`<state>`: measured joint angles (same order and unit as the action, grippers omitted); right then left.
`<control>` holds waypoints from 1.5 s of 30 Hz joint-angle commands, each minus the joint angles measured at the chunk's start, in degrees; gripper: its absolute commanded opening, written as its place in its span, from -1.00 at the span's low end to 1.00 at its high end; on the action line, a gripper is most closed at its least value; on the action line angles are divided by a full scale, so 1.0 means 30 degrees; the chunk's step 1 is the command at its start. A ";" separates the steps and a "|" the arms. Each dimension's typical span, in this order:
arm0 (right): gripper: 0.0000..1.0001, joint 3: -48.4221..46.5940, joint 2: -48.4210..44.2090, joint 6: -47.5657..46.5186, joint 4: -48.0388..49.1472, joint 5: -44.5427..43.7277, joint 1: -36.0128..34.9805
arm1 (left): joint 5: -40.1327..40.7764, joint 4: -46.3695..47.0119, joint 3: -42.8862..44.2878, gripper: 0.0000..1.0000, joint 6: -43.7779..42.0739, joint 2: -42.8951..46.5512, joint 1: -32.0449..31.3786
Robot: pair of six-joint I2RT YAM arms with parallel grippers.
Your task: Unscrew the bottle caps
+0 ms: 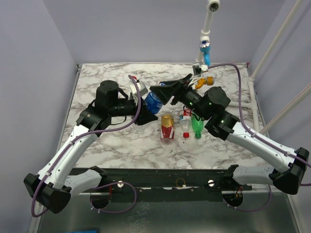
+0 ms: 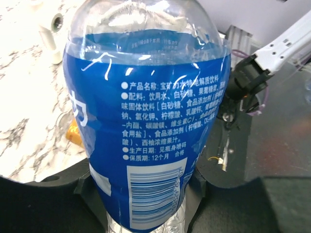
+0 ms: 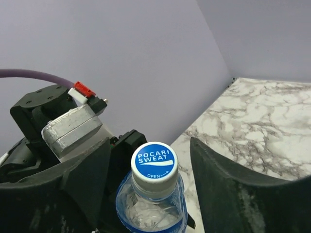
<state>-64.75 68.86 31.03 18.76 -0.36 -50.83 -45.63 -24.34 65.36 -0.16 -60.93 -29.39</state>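
The left pincer [image 2: 146,194] held the blue bottle [image 2: 146,121]. The right pincer [image 3: 150,155] was wide, sitting at 3 and 9 o'clock of the cap [image 3: 154,162].

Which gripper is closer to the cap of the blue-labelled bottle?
The right. The right gripper stands open around the cap, a finger on each side. The left gripper is shut on the body of the blue-labelled bottle, away from the cap.

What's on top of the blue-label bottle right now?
A white cap with a blue printed top, seated on the neck of the blue-label bottle. The right gripper flanks it with open fingers, not touching. The thread beneath is covered.
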 commanded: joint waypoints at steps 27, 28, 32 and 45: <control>-0.49 -0.4361 0.1382 0.1116 -0.5715 -0.1637 -0.0064 | 0.3493 0.0876 -0.0077 -0.39 -0.2381 0.0418 0.0040; -0.53 -0.4345 0.1323 0.1032 -0.5616 -0.1634 -0.0057 | 0.3415 0.0874 -0.0106 -0.39 -0.2350 0.0418 0.0040; -0.88 -0.4461 0.1184 0.0563 -0.5286 -0.1452 -0.0049 | 0.2883 0.0875 0.0046 -0.39 -0.1945 0.0315 0.0040; -0.99 -0.2762 -0.0615 -0.3028 0.0179 1.1234 -0.0020 | -0.7501 0.0976 0.2478 -0.38 0.3439 -0.0458 0.0039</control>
<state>-73.76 68.07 25.63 12.53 11.07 -49.87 -52.97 -22.90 69.63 0.45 -61.14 -29.26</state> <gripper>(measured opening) 0.349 0.486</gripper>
